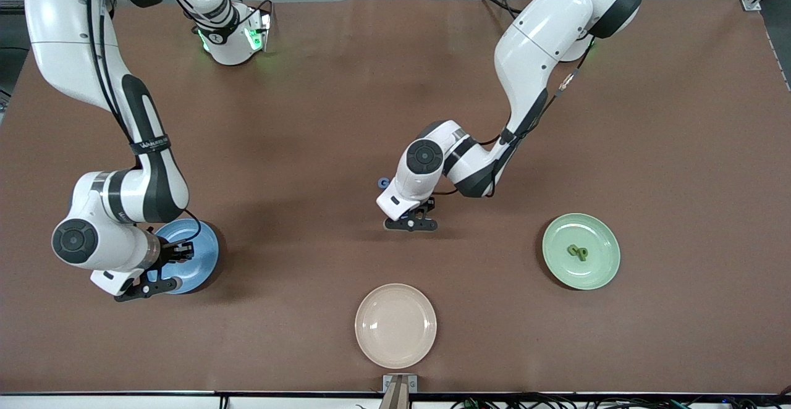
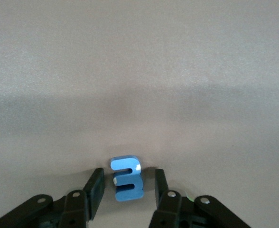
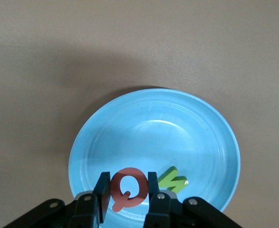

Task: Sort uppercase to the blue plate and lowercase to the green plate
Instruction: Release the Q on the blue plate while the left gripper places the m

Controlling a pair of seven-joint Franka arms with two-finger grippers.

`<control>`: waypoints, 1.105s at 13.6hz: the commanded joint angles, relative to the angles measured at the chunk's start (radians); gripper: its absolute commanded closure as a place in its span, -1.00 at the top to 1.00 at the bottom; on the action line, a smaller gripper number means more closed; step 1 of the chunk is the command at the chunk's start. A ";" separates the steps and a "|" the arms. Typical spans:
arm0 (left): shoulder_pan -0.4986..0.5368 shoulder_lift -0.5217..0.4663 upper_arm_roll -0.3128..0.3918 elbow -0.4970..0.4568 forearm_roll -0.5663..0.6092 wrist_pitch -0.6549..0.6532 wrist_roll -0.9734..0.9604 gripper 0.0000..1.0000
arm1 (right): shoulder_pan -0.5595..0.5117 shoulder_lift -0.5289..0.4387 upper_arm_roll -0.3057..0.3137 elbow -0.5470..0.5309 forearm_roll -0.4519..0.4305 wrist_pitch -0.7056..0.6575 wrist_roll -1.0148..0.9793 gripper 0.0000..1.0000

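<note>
Two green letters (image 1: 578, 252) sit on the green plate (image 1: 609, 270), a green N (image 3: 173, 178) on the blue plate (image 3: 196, 123), right claw (image 3: 125, 192) clamps the red Q (image 3: 127, 190) above it, left claw (image 2: 127, 187) straddles the blue E (image 2: 126, 178) mid-table, unclamped, blue G (image 1: 384, 182) waiting.

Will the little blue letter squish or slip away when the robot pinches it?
Probably it squishes only a bit: the blue E-shaped piece looks like thick foam. It likely weighs almost nothing, being tiny between the left gripper fingers. It lies flat on the table, so it shouldn't roll, though it might twist.
</note>
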 commanded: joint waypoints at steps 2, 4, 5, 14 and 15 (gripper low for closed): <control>-0.013 0.003 0.010 0.018 0.022 0.004 0.001 -0.96 | -0.027 -0.006 0.017 -0.065 0.006 0.093 -0.012 -0.28; -0.002 -0.026 0.030 0.013 0.037 -0.022 0.000 -1.00 | -0.030 0.004 0.017 -0.065 0.005 0.101 -0.039 0.17; -0.002 -0.035 0.044 0.013 0.037 -0.048 0.000 -1.00 | -0.028 0.002 0.017 -0.065 0.005 0.100 -0.056 0.34; 0.318 -0.213 0.047 -0.019 0.040 -0.301 0.029 -0.99 | 0.088 -0.059 0.030 -0.057 0.054 -0.032 0.110 0.61; 0.356 -0.212 0.047 -0.025 0.039 -0.303 0.014 -0.99 | 0.113 -0.067 0.031 -0.057 0.067 -0.051 0.165 0.67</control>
